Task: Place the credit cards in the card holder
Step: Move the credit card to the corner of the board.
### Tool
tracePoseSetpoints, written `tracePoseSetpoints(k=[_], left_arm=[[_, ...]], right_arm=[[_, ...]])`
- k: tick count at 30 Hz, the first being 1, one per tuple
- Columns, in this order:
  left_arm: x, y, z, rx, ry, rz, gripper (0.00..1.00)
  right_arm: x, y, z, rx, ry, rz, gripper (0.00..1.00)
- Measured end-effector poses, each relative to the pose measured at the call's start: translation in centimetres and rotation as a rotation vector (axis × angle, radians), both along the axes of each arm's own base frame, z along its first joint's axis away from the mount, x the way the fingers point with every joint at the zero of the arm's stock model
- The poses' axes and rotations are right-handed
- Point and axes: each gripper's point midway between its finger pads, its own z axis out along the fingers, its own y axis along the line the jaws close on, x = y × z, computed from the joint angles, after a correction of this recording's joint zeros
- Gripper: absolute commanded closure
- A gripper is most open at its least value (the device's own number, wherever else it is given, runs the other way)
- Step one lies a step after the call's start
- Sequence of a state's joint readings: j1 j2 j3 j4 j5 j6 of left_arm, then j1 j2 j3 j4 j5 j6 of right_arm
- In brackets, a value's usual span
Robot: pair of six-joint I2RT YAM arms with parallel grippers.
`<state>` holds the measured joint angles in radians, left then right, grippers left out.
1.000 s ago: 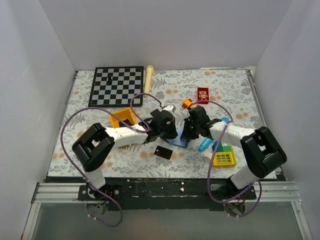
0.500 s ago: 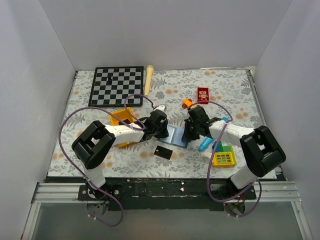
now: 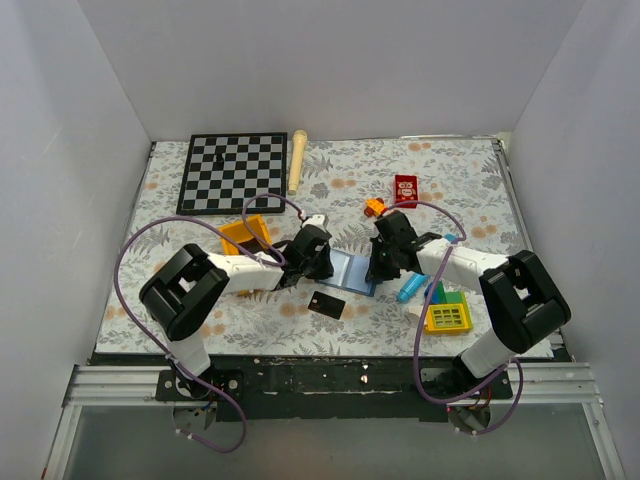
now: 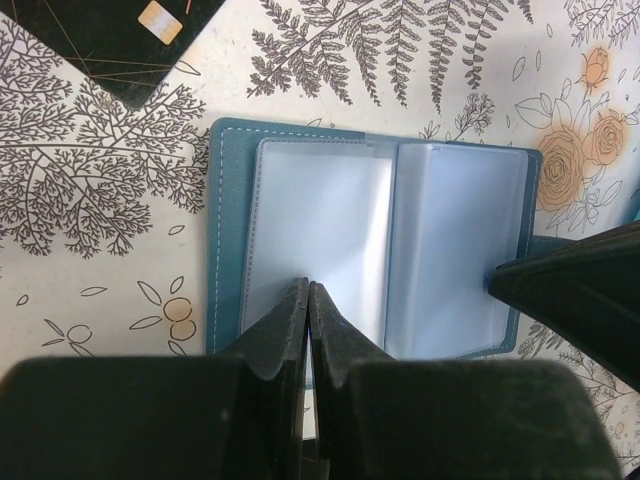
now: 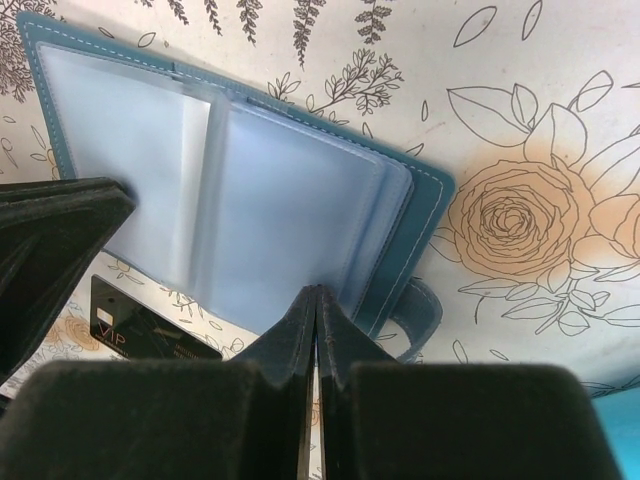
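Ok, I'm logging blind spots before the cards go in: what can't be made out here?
Left wrist: the black card, cut off by the top edge.
Right wrist: another black card, half behind the tools.
Both wrists: whether left tool and right tool pinch sleeves of the card holder or only press; their fingers cover the contact.

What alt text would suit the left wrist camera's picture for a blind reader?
A slate-blue card holder lies open on a floral tablecloth, clear sleeves showing, with the left gripper shut over its left page. The dark tip of the right gripper reaches its right edge; a black credit card lies at top left.
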<state>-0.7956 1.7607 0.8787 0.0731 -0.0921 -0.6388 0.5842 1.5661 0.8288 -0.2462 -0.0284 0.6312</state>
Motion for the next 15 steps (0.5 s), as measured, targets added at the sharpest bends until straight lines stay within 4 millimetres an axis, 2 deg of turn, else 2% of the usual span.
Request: tracePoseSetpoints(k=[6, 8, 15], left_arm=[[-0.2, 0.3, 0.0, 0.004, -0.008, -0.006, 0.96], [-0.2, 0.5, 0.0, 0.005, -0.008, -0.005, 1.0], [-0.3, 1.1, 0.0, 0.02, 0.0, 0.008, 1.0]], right_arm=[[0.0, -0.1, 0.0, -0.005, 0.003, -0.007, 0.95], [0.0, -0.1, 0.0, -0.007, 0.006, -0.011, 0.96], [0.1, -0.2, -0.1, -0.016, 0.006, -0.026, 0.96]])
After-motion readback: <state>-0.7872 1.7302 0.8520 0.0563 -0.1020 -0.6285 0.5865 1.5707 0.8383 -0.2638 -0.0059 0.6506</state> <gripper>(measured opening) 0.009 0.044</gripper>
